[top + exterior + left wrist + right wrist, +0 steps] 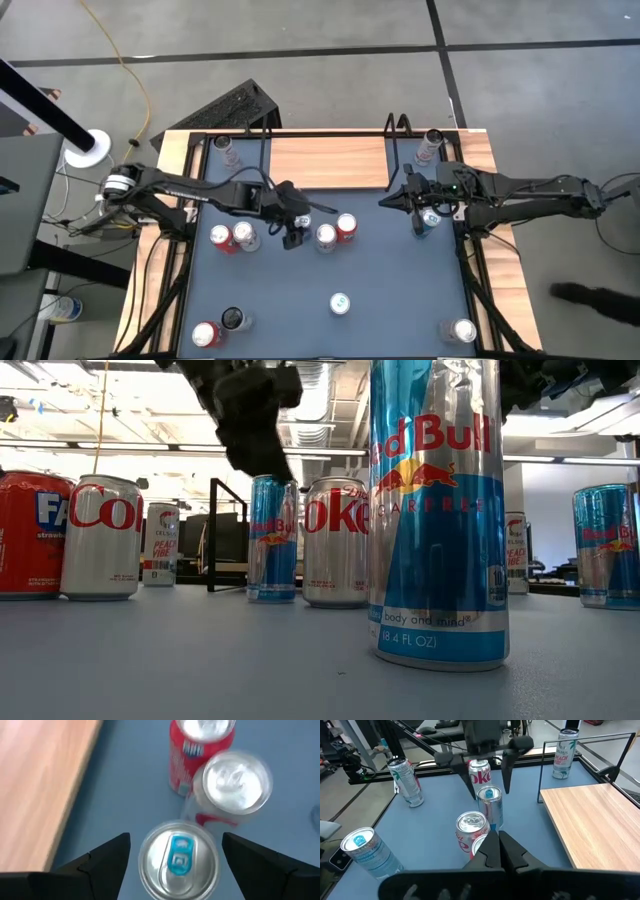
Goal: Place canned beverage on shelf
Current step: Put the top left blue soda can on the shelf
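the left gripper (172,857) hangs over a blue-tabbed slim can (178,860), fingers spread wide on either side and clear of it. just beyond stand 2 cans, a silver one (235,782) and a red one (200,750). farther back lies the shelf (328,160), its board bare. the right gripper (384,202) waits fully closed near the shelf's right frame.

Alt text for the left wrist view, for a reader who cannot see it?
The left tool, open, straddles the top of a can with a blue tab on the blue tabletop. Beyond stand a silver can and a red can; a wooden board lies alongside.
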